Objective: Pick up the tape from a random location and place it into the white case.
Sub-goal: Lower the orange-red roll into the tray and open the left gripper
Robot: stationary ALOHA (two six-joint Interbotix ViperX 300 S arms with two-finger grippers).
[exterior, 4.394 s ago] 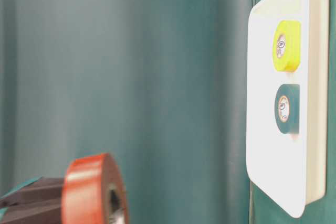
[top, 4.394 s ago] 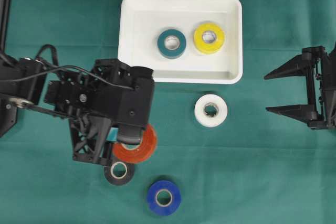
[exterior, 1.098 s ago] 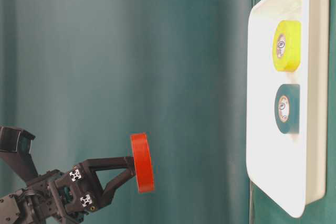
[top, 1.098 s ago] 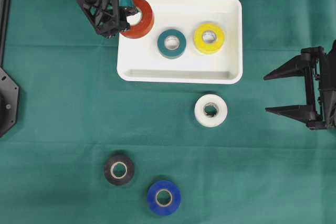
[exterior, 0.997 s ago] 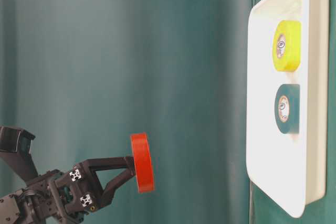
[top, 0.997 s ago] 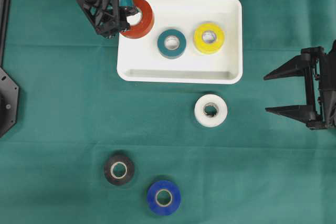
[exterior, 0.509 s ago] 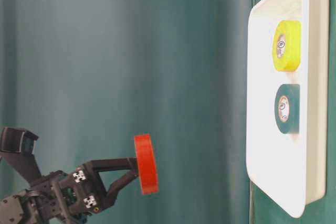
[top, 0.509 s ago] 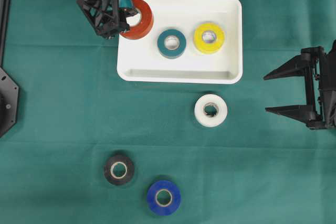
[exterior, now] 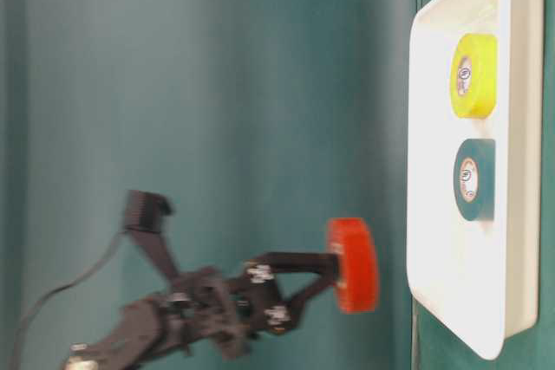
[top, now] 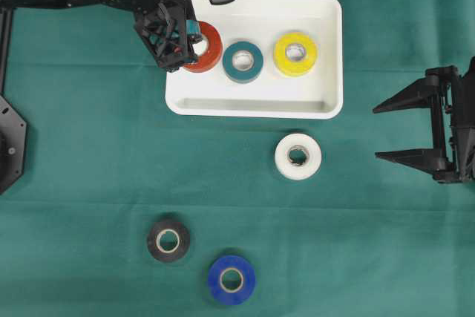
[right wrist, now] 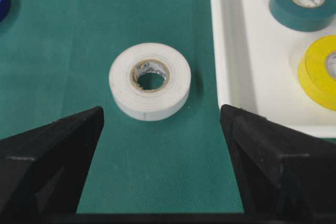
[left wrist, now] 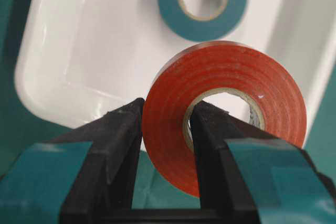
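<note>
No readable text anywhere; print on tape roll cores too small and blurred to make out.

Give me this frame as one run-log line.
left end effector: shut on red tape | position: over white case | right end effector: open, idle
</note>
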